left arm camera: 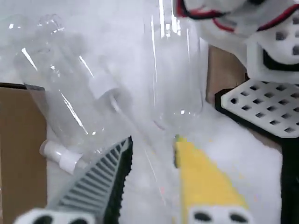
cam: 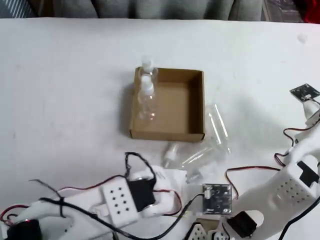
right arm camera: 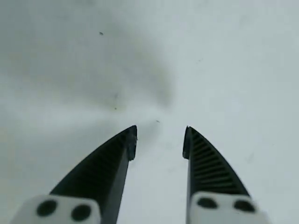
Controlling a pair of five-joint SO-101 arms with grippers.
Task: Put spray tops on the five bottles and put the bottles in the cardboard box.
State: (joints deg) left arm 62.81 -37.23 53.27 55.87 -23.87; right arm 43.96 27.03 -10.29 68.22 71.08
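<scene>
Left gripper [left arm camera: 152, 149], jaws apart, hangs just short of a clear plastic bottle [left arm camera: 175, 70] lying on the white tabletop [cam: 65, 90] near the brown cardboard box [cam: 167, 135]. The likely next move is to close on the bottle for capping. Right gripper [right arm camera: 160, 137] gapes over the tabletop.

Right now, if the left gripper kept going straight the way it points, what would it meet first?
Most likely the clear bottle lying on the table just ahead of the open left gripper, with its rounded end near the fingertips. Depth is hard to judge, so a finger might slide alongside it instead.
</scene>
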